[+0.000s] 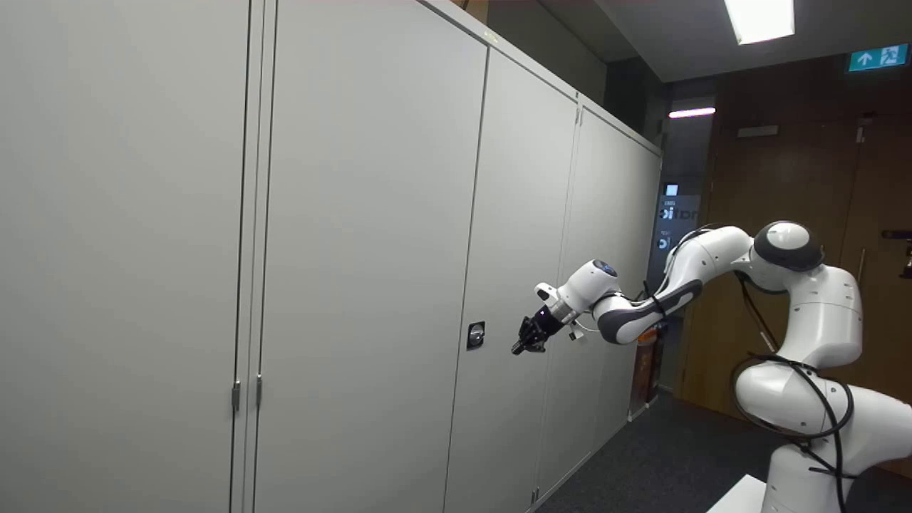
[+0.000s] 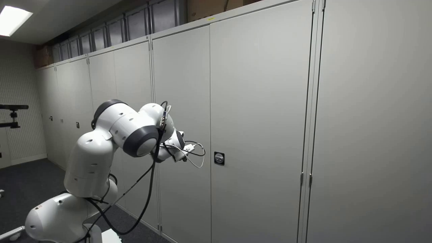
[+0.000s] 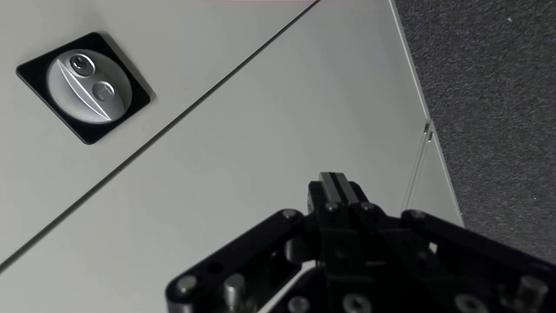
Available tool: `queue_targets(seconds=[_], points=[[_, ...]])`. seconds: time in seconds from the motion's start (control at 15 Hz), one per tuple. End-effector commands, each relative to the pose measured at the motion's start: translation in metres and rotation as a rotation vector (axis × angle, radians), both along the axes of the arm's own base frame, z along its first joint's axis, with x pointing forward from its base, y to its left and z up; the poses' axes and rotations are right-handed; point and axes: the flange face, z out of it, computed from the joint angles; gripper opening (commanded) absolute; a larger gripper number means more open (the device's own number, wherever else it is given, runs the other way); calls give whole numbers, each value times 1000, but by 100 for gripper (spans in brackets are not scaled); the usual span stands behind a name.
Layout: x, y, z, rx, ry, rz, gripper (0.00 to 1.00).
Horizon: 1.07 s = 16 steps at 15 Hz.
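The lock is mounted on the right door of a grey cabinet, just right of the seam in both exterior views. It comprises a square black plate and a round silver knob bearing a curved ridge, a key cylinder and a round stud.

The jaws are together; the pads meet along a dark line. In an exterior view, the jaws hang to the right of the lock, apart from it and at almost its level, pointing down and left. In the wrist view, they appear to the lower right of the lock, beyond the seam, with the left door behind them.

The arm is white with dark bands and stands well to the right of the lock in an exterior view. Farther right and above the lock is an exit sign. In an exterior view, a row of bins and a carton rest on top, higher than the lock; a camera is far to its left. Dark carpet lies right of the lock in the wrist view.
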Motion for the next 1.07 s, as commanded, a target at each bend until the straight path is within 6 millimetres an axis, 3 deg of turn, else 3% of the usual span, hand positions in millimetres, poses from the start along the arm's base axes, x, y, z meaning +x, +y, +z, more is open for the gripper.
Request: queue_targets(seconds=[0.0,0.53,1.0], points=[[-15,-1,14,-99,38,25,0],[-38,-9,64,-213,105,3,0],[-58,-18,93,-56,188,-30,0]])
